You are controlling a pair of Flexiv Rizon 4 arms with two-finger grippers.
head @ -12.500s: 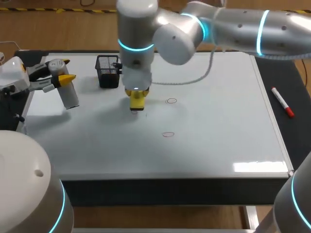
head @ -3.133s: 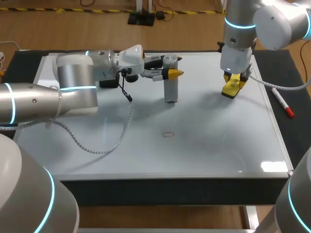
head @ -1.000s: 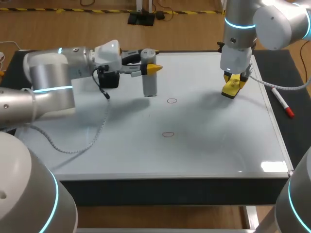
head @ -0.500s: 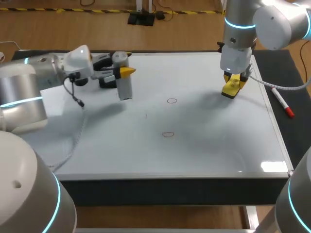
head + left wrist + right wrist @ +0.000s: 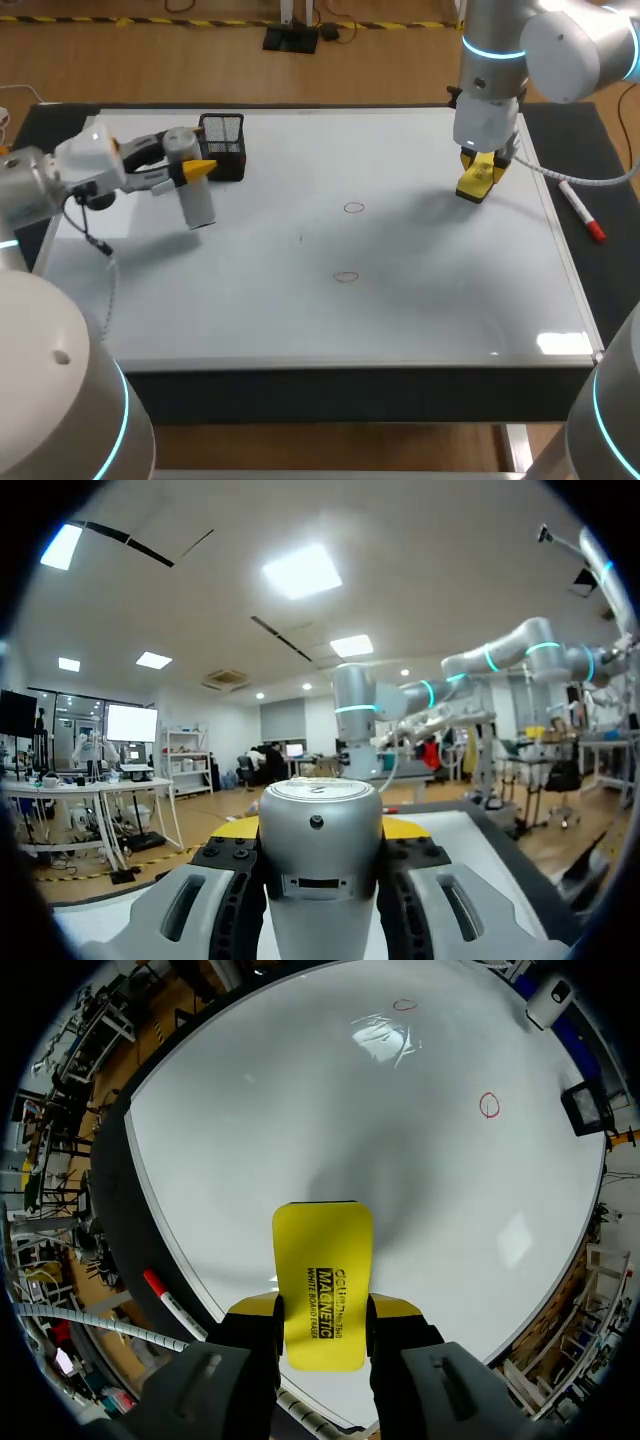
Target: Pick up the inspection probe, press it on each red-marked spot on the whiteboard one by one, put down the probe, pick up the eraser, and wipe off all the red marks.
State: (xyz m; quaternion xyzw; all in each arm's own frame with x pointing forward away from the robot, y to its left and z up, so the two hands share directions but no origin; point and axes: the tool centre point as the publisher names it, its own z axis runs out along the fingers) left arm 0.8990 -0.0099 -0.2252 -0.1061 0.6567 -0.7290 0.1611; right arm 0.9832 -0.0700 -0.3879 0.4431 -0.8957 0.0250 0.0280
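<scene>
Silver inspection probe (image 5: 197,195) at whiteboard (image 5: 430,300) 9 o'clock, clamped in left fingers (image 5: 201,168), near mesh basket (image 5: 222,146): could clip it on put-down. Right fingers (image 5: 395,1309) pinch yellow eraser (image 5: 322,1280), 2 o'clock; red marks (image 5: 346,277) unwiped.

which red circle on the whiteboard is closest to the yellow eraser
The rear red circle; the front red circle lies clearly farther from the yellow eraser.

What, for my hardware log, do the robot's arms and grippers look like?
The left arm and right arm are rounded silver-grey tubes with glowing cyan rings at the joints. Pale ribbed cables trail from the wrists. The left gripper and right gripper are grey and black with yellow tips.
</scene>
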